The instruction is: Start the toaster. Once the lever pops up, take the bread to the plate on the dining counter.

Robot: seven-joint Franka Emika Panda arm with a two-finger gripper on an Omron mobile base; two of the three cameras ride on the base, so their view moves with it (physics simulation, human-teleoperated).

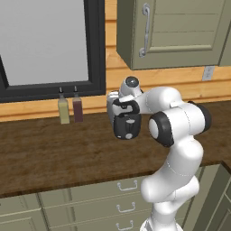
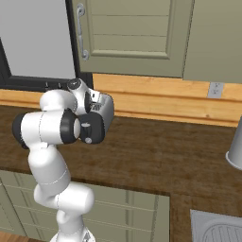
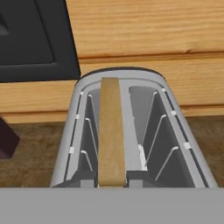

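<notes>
Fingertips [image 3: 87,178] of mine, dark and low in the hand view, sit either side of the bread [image 3: 111,131]; my gripper [image 3: 111,180] is clamped on that slice's near end. Its lower part is hidden down in the slot, and only the tan top edge shows, its long axis running from near me toward the far wall. It stands on edge in the left slot of the toaster [image 3: 175,131], whose near end is hidden behind my gripper's grey body. From the base cameras my own arm covers most of the toaster [image 1: 125,124], which stands on the dark wood countertop with drawers [image 1: 54,149], right of two bottles [image 1: 70,107].
</notes>
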